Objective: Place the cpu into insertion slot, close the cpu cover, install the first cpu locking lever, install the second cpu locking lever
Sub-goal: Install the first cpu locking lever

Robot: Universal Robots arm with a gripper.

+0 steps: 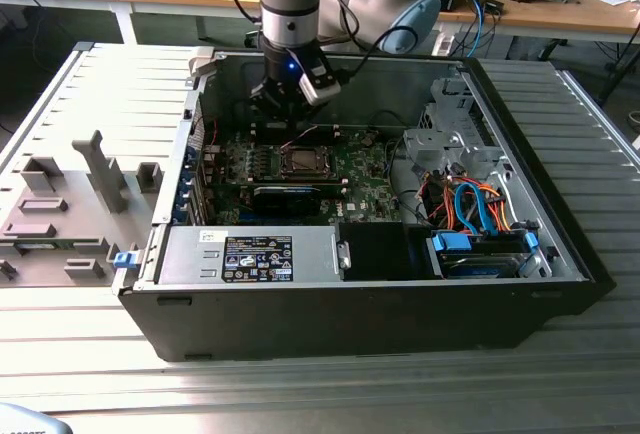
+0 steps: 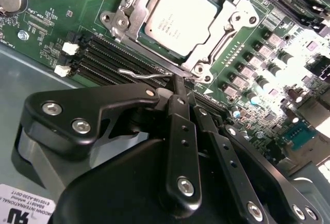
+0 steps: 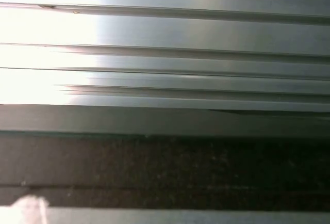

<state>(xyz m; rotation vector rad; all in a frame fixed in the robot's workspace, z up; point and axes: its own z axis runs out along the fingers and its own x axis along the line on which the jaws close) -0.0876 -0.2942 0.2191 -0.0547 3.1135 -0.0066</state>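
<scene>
The gripper (image 2: 181, 91) sits low inside the open computer case (image 1: 560, 244), just far of the insertion slot (image 1: 300, 162) in the exterior view; in the second wrist view its fingers (image 2: 178, 126) are drawn together, tips pinched on or right against a thin wire locking lever (image 2: 139, 74) that runs along the socket edge, though I can't tell for sure whether the wire is really clamped or only touched. The cpu (image 2: 180, 16) already lies in the slot, silver top up, w/ the cpu cover (image 2: 227, 35) folded down around it as a frame, so the work looks to be at the lever stage. Risks, as a judgement: the wire is thin and springy, so it could slip out from the tips and snap back; if pushed off-line it may miss its hook, scrape the green board (image 2: 46, 17) or knock the dark memory slots (image 2: 111, 59) right beside it; too much force w/ the cover not fully seated could load the chip unevenly. Containers: the case holds the board at its middle, a black card (image 1: 288, 196) near of the socket, a labelled silver box (image 1: 250, 256) along the near wall, and a drive cage w/ orange and blue cables (image 1: 470, 204) to the exterior view's right. The grey tray (image 1: 60, 214) on the exterior view's left carries moulded holders.
</scene>
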